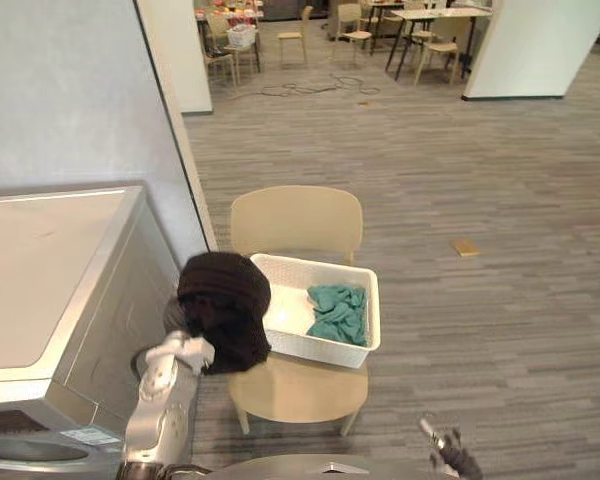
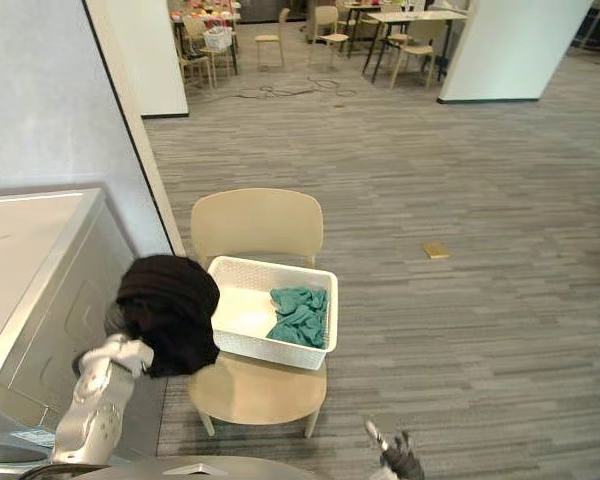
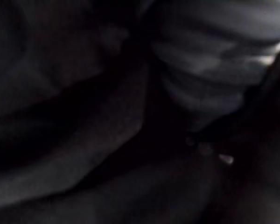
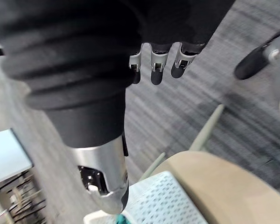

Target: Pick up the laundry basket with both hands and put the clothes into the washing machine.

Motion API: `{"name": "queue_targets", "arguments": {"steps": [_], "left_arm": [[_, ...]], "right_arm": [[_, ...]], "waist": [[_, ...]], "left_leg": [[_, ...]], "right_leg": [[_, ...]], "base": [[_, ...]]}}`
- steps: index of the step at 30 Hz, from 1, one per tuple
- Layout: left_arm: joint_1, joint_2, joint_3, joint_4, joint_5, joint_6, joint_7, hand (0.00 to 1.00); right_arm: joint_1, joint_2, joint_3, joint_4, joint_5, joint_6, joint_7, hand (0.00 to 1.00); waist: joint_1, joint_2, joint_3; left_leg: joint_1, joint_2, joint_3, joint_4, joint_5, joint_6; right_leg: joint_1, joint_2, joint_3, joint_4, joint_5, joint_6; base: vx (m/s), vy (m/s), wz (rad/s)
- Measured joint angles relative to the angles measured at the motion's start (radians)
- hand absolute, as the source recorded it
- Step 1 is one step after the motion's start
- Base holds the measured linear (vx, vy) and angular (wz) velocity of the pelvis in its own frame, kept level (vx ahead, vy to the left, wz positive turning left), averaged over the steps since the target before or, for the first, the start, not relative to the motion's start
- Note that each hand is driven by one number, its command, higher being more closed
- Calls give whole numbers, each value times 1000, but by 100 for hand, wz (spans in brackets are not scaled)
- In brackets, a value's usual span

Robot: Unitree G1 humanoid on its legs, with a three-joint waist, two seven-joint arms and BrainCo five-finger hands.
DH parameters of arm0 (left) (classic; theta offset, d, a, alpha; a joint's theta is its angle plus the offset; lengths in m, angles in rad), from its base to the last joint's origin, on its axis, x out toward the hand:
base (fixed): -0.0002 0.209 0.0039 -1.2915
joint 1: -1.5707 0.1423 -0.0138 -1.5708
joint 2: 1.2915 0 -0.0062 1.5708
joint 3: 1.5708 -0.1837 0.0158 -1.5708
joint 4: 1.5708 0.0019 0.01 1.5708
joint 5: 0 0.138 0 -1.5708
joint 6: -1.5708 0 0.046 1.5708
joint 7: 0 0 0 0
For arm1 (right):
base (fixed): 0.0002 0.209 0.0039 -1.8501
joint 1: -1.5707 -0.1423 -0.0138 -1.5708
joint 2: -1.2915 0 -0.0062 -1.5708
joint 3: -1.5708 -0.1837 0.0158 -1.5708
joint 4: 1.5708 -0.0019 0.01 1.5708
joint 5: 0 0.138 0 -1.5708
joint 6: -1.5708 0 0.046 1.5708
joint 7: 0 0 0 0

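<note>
Laundry basket [image 1: 312, 348], white, sits on the seat of a beige chair [image 1: 295, 222] with a teal cloth [image 1: 338, 312] lying inside it. At the chair's left edge, between the chair and the washing machine [image 1: 50, 270], my left hand [image 1: 183, 352] is raised with a black garment [image 1: 225, 305] bunched over it, my fingers closed on it. My right hand [image 4: 157, 60] hangs low in front of the chair, fingers relaxed, holding nothing.
</note>
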Motion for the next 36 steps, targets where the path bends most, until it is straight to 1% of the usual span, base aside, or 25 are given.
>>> {"name": "queue_targets", "arguments": {"steps": [2, 4, 5, 6, 8, 9, 12, 17, 20, 22, 23, 24, 25, 26, 27, 28, 29, 30, 31, 32, 33, 34, 35, 36], "left_arm": [[63, 0, -26, 24, 1, 2, -18, 100], [107, -1, -58, 51, 3, 2, -36, 100], [124, 0, -85, 75, 3, 7, -37, 100], [140, -2, -108, 98, 2, 15, -46, 100], [157, -1, -147, 127, -5, 34, -65, 100], [162, -3, -161, 143, -7, 42, -73, 100], [172, -2, -175, 148, -9, 43, -78, 100], [171, 1, -175, 149, -10, 43, -78, 100], [171, -2, -173, 145, -20, 43, -78, 100], [169, -1, -166, 123, -25, 43, -78, 100], [162, 0, -162, 79, -25, 43, -77, 100], [160, 0, -158, 51, -25, 43, -76, 100], [162, -1, -151, -2, -25, 42, -76, 100], [142, -2, -147, -31, -25, 41, -77, 100], [87, -3, -137, -46, -25, 40, -77, 100], [66, -14, -120, -51, -25, 39, -76, 100], [60, -18, -115, -50, -25, 39, -75, 100], [70, -22, -119, -50, -25, 39, -75, 100], [76, -24, -123, -51, -25, 39, -75, 100], [80, -33, -134, -43, -24, 38, -75, 100], [66, -50, -151, -21, -23, 37, -76, 100], [54, -58, -161, -4, -23, 37, -75, 100], [38, -73, -171, 22, -23, 37, -75, 100], [12, -90, -173, 51, -22, 39, -69, 100]], "right_arm": [[3, 16, -39, 112, 1, -3, -12, 0], [3, 19, -52, 209, -8, -5, -19, 0], [3, 20, -50, 270, -37, -5, -19, 0], [2, 21, -60, 301, -98, -3, -19, 0], [4, 11, -42, 326, -205, 3, -23, 0], [3, 11, -39, 335, -235, 1, -24, 0], [-3, 1, -12, 352, -235, -4, -24, 0], [-31, -26, 31, 377, -237, -15, -25, 0], [-59, -53, 59, 389, -273, -18, -28, 0], [-88, -73, 92, 388, -277, -18, -34, 0], [-127, -79, 110, 383, -313, -19, -49, 0], [-148, -88, 113, 380, -324, -18, -56, 0], [-186, -100, 131, 369, -350, -17, -68, 0], [-215, -109, 134, 354, -354, -17, -68, 0], [-253, -115, 135, 344, -353, -17, -68, 0], [-305, -123, 124, 342, -355, -18, -69, 0], [-328, -125, 128, 309, -354, -20, -71, 0], [-338, -125, 131, 258, -351, -22, -70, 0], [-336, -124, 140, 235, -350, -23, -70, 0], [-330, -120, 150, 238, -344, -36, -69, 0], [-331, -117, 137, 246, -341, -41, -72, 0], [-332, -117, 123, 254, -345, -41, -82, 0], [-333, -120, 103, 276, -349, -40, -104, 0], [-343, -129, 55, 325, -368, -35, -128, 0]], "waist": [[5, -2, 4], [19, -2, 0], [27, 0, 1], [28, -1, 1], [25, -3, 3], [26, -5, 5], [29, -14, 10], [32, -16, 17], [48, -17, 47], [60, -18, 77], [64, -18, 112], [70, -22, 127], [78, -12, 148], [80, -6, 167], [82, -17, 192], [103, -27, 221], [106, -22, 232], [113, -15, 231], [111, -13, 229], [98, -10, 211], [84, -2, 184], [76, 6, 172], [67, 21, 145], [54, 45, 125]], "left_leg": [[7, 0, -16, 0, -1, 1], [10, 0, -17, 0, -1, 1], [10, 0, -20, 0, -1, 1], [10, -2, -25, 0, -1, 1], [12, -5, -35, 0, -1, 1], [16, -6, -37, 0, -1, 2], [24, -3, -38, 0, -4, 1], [9, -2, -58, 0, -4, 1], [1, -4, -94, 2, -3, 1], [-16, -5, -123, 8, 13, 2], [-54, -13, -163, 51, 24, 11], [-75, -17, -184, 86, 24, 13], [-153, -21, -234, 147, 33, 17], [-204, -30, -253, 170, 72, 35], [-227, -38, -259, 149, 121, 53], [-267, -24, -165, 351, -50, 138], [-290, 8, -80, 583, -176, 174], [-246, 60, -16, 769, -266, 149], [-207, 90, 6, 818, -290, 137], [-135, 158, 23, 855, -311, 123], [-99, 226, 23, 826, -312, 112], [-84, 249, 19, 788, -306, 93], [-64, 266, 3, 692, -258, 58], [-23, 219, -7, 505, -280, -57]], "right_leg": [[20, 0, -19, 4, -12, 0], [23, 1, -21, 6, -16, 1], [26, 1, -24, 6, -18, 2], [29, 1, -24, 6, -22, 1], [38, 1, -24, 5, -27, 2], [42, 1, -23, 5, -28, 3], [54, 5, -20, 2, -28, 3], [53, 7, -37, 2, -31, 3], [57, 5, -68, 34, -47, 5], [38, -3, -97, 104, -83, 3], [10, -23, -137, 198, -123, 0], [-11, -33, -153, 247, -140, -2], [-61, -41, -180, 329, -165, -25], [-82, -45, -213, 360, -186, -43], [-85, -70, -247, 361, -208, -61], [-90, -104, -289, 396, -199, -57], [-77, -117, -306, 402, -196, -57], [-51, -132, -319, 402, -187, -61], [-37, -140, -328, 400, -182, -64], [-19, -151, -371, 381, -169, -54], [-27, -157, -410, 364, -147, -46], [-35, -162, -425, 359, -137, -43], [-68, -172, -443, 363, -117, -29], [-106, -193, -472, 360, -70, -29]], "base": [[-3, 0, 27], [-1, -1, 11], [-4, -1, 9], [-4, 1, 11], [7, 7, 14], [8, 6, 10], [0, 0, 0], [-1, -6, 9], [12, -15, 31], [6, -33, 60], [-19, -37, 80], [-60, -56, 112], [-99, -60, 113], [-206, -72, 166], [-200, -14, 140], [-213, 21, 114], [-184, 40, 55], [-192, 26, 47], [-187, 56, 55], [-179, 117, 87], [-174, 152, 99], [-137, 257, 98], [-120, 439, 103], [-123, 466, 125]]}}
